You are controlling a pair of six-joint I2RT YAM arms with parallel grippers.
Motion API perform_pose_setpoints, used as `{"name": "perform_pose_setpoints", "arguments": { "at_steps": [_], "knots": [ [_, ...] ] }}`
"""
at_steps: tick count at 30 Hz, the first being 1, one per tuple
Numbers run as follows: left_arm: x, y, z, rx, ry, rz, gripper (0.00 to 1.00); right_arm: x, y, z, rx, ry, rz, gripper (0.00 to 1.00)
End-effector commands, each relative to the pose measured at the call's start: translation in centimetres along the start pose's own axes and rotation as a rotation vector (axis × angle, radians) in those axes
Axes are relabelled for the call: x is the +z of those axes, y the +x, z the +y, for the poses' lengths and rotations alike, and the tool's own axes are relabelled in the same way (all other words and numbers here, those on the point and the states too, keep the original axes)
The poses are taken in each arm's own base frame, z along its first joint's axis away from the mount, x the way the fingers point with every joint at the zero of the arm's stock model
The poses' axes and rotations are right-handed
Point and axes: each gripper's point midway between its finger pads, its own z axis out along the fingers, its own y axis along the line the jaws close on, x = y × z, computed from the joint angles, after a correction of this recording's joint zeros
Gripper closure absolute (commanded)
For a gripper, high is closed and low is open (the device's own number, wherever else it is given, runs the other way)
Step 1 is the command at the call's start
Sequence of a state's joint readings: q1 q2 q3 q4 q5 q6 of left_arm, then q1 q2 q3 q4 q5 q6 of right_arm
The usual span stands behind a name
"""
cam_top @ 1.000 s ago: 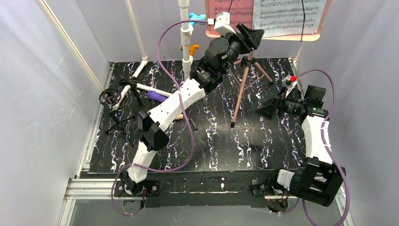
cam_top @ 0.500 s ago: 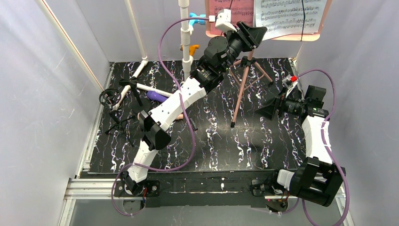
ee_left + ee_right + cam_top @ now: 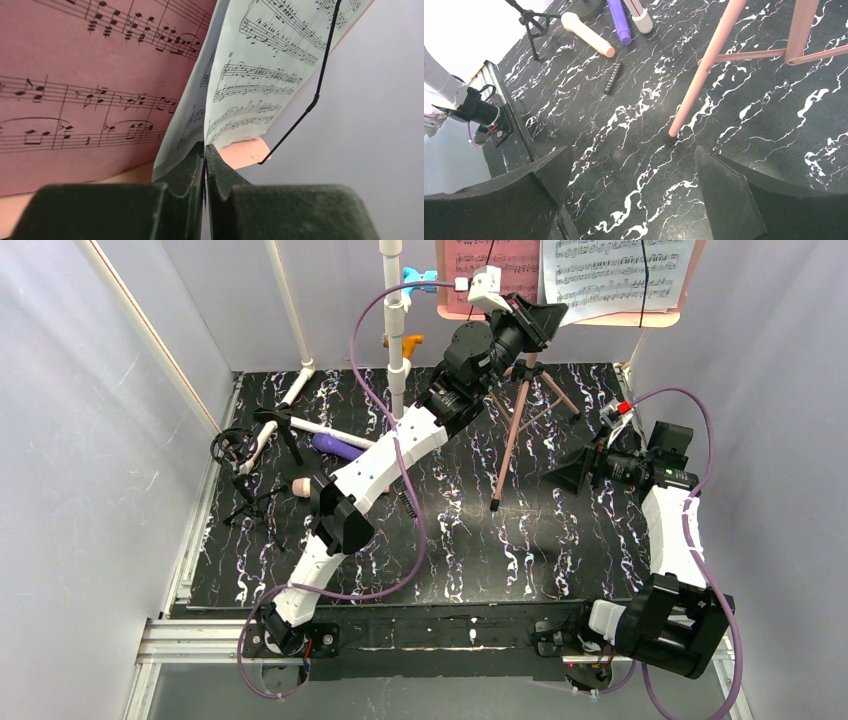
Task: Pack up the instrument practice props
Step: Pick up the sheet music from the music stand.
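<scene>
"Where are we holding the left arm?"

"We are holding it up at the desk of the pink music stand (image 3: 513, 435), which is standing at the far side of the table (image 3: 480, 550). The left gripper (image 3: 205, 149) is sitting at the bottom edge of the white page (image 3: 260, 65). Its jaws are standing narrow, almost together, and are pinching that edge."

"And the other sheet?"

"The pink page (image 3: 75, 90) is resting on the desk just left of the white one. A thin black wire arm (image 3: 320, 75) is crossing the front of the white page."

"What are we doing with the right gripper (image 3: 631, 152)?"

"We are hovering it over the table with its jaws spread wide, gripping nothing. The foot of one stand leg (image 3: 704, 75) is standing on the table just ahead of it."

"Where are the tubes lying?"

"We are seeing the purple tube (image 3: 619, 20) and the beige-pink tube (image 3: 586, 32) lying side by side on the left part of the table, near the white pipe frame (image 3: 397, 360). A small black comb-like clip (image 3: 613, 77) is lying near the beige-pink tube's end, apart from it."
</scene>
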State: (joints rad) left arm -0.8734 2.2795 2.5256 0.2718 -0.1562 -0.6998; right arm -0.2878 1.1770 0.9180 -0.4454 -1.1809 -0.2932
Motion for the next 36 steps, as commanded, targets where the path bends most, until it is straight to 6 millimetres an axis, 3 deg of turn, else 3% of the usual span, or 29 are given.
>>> {"name": "perform_pose_setpoints", "arguments": {
  "at_steps": [1, 9, 16, 25, 36],
  "knots": [
    [-0.5, -3.9, -3.4, 0.07, 0.097, -0.074, 1.0, -0.2, 0.1, 0.1, -0.025, 0.002, -0.006, 0.0],
    [-2.8, -8.2, -6.4, 0.239, 0.109, -0.147, 1.0, -0.2, 0.3, -0.1, -0.019, 0.01, -0.001, 0.0],
    [-5.0, -11.3, -7.1, 0.341, 0.073, -0.197, 1.0, -0.2, 0.5, -0.3, -0.016, 0.024, 0.007, 0.0],
    [-7.7, -14.4, -7.0, 0.425, 0.013, -0.249, 1.0, -0.2, 0.9, -0.6, -0.015, 0.041, 0.017, 0.0],
    [-11.7, -16.4, -6.0, 0.447, -0.071, -0.252, 1.0, -0.3, 1.6, -0.9, -0.011, 0.051, 0.035, 0.0]
  ]
}}
